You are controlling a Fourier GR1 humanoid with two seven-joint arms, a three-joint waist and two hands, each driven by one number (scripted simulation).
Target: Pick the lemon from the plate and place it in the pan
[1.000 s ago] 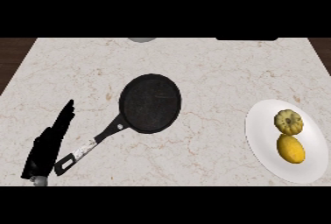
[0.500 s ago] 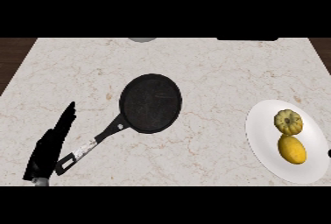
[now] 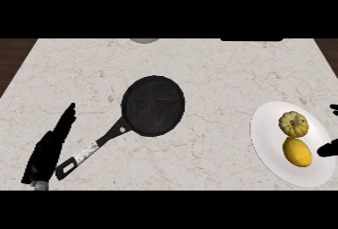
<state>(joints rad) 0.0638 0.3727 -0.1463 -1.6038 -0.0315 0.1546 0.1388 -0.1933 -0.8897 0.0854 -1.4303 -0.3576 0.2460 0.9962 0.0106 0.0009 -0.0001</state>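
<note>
A yellow lemon (image 3: 297, 152) lies on the near half of a white plate (image 3: 265, 134) at the counter's right side. A pale ribbed squash (image 3: 293, 124) sits just behind it on the same plate. The black pan (image 3: 154, 105) rests empty at mid-counter, its handle (image 3: 92, 150) pointing toward the lower left. My right hand (image 3: 328, 150) only peeks in at the right edge: two black tips spread wide apart, one beside the lemon, one higher up, holding nothing. My left hand (image 3: 50, 147) rests open at the lower left, fingers straight, close to the handle's end.
A grey round object (image 3: 144, 40) and a dark shape (image 3: 251, 39) are cut off at the counter's far edge. Dark wood shows past the counter's left (image 3: 12, 58) and right corners.
My right hand's tips have come into view at the right edge beside the plate. The left hand, pan, lemon and squash have not moved.
</note>
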